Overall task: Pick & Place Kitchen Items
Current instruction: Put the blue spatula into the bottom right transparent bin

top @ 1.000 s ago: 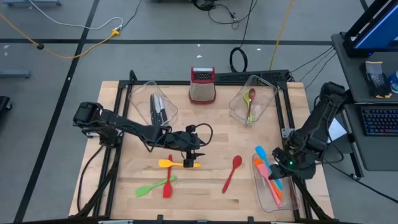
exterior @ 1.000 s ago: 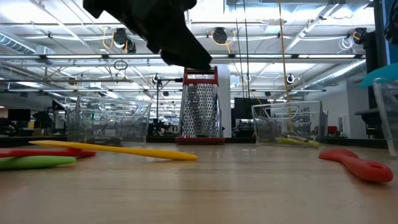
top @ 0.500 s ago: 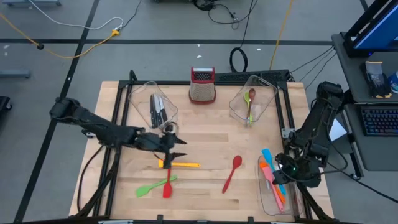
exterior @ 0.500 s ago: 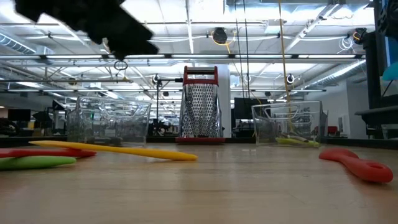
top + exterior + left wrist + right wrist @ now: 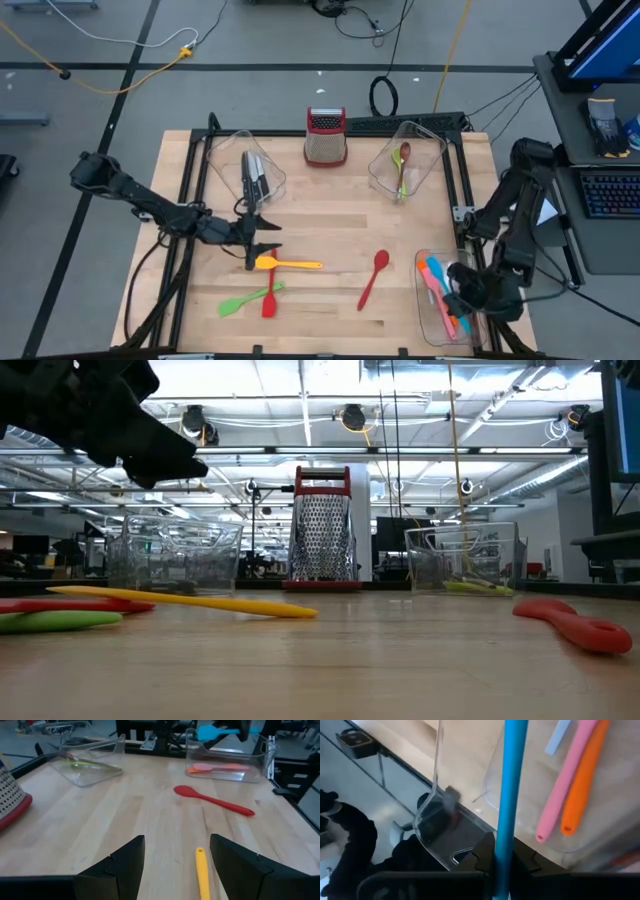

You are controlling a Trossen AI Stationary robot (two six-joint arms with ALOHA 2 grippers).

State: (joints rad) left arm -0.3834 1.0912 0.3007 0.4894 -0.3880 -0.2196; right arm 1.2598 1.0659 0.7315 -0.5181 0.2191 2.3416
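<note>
A yellow spatula (image 5: pixel 288 264) lies flat on the wooden table (image 5: pixel 330 215), with a green spatula (image 5: pixel 245 300) and a small red spatula (image 5: pixel 270 298) crossed beside it. A red spoon (image 5: pixel 373 275) lies to the right. My left gripper (image 5: pixel 260 252) hangs open well above the yellow spatula's blade end; the yellow handle (image 5: pixel 202 872) shows between its fingers, untouched. My right gripper (image 5: pixel 455 292) is shut on a blue spatula (image 5: pixel 440 272) over the clear bin (image 5: pixel 425 320) at the near right, where pink (image 5: pixel 565 785) and orange (image 5: pixel 582 790) spatulas lie. My right gripper pinches the blue spatula's handle (image 5: pixel 506 832) between its two fingers, slanting down from above. The handle runs on past the fingers. The spatula is lifted clear, above the bin's open top.
A clear bin with knives (image 5: pixel 252 175) stands at the far left and another with spoons (image 5: pixel 403 165) at the far right. The metal grater with a red top (image 5: pixel 325 135) stands between them. Bare wood lies in the middle of the table.
My left gripper has drawn back toward the table's left edge, along the yellow spatula from its handle to its blade end, staying open. My right gripper has carried the blue spatula toward the near edge, over the bin.
</note>
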